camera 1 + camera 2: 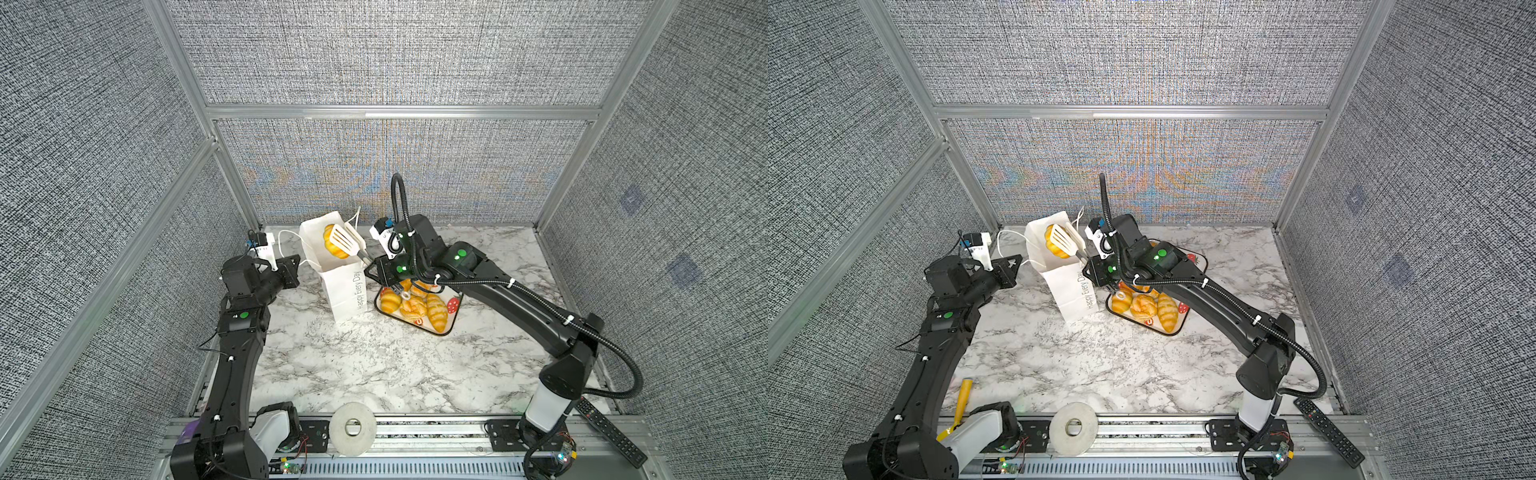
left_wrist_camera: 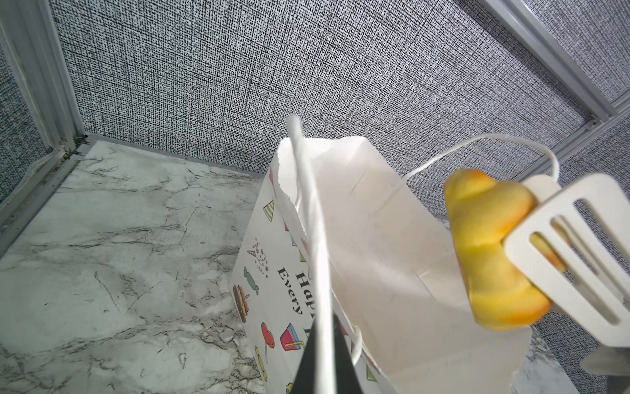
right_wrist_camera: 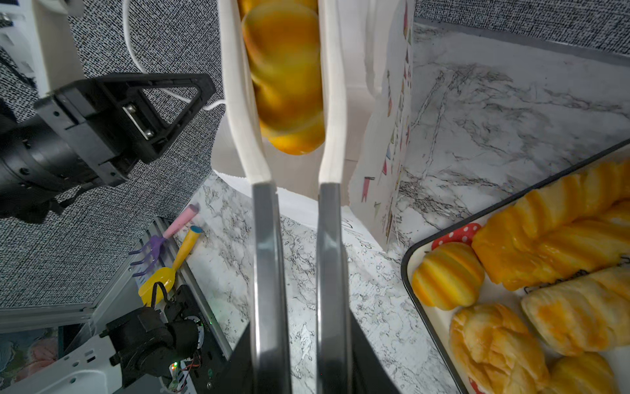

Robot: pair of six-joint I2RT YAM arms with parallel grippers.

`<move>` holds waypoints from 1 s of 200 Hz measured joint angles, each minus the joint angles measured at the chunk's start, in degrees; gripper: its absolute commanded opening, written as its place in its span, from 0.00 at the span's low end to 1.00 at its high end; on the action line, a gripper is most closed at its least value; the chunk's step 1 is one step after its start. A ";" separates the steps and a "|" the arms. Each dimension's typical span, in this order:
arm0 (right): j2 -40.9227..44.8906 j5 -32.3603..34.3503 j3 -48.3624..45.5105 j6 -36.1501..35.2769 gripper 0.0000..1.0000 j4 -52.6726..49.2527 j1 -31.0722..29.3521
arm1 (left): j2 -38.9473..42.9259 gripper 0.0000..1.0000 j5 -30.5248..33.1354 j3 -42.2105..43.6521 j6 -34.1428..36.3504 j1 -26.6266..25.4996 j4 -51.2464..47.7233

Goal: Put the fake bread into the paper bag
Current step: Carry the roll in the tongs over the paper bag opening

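Over the paper bag's open mouth, your right gripper clenched white tongs. Their blades pinched one bread roll at ten o'clock beyond the fingers. Your left gripper, at the bag's nine o'clock, clamped its cord handle. More fake bread lay on the tray at four o'clock.

matt paper bag – glossy fake bread – plastic tongs

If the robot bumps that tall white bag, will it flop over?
Probably it tips easily: the paper bag is tall and narrow and looks to lean. Its thin walls look wavy at the rim, so it likely bends when pushed. The left gripper, shut on the cord handle, seems to steady it.
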State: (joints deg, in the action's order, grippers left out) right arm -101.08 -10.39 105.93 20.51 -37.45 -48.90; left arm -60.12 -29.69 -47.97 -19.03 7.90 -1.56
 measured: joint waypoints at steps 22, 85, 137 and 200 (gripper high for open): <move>-0.17 0.00 -0.20 0.42 0.31 -0.11 0.04 | 0.00 0.00 0.17 0.00 0.11 0.00 -0.02; -0.20 0.94 -2.89 1.44 0.31 -1.33 0.72 | 0.00 0.00 0.17 0.00 0.13 0.00 -0.09; 1.25 1.53 -5.03 1.79 0.32 -0.98 1.22 | 0.00 0.00 0.24 0.00 0.15 0.00 -0.15; 2.91 1.20 -6.91 2.67 0.37 -0.59 1.57 | -0.20 0.00 0.87 0.00 0.15 -0.04 -0.22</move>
State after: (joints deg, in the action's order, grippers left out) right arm -98.17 -9.19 99.02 23.18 -38.04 -47.33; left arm -60.31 -28.82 -47.97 -18.87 7.86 -1.78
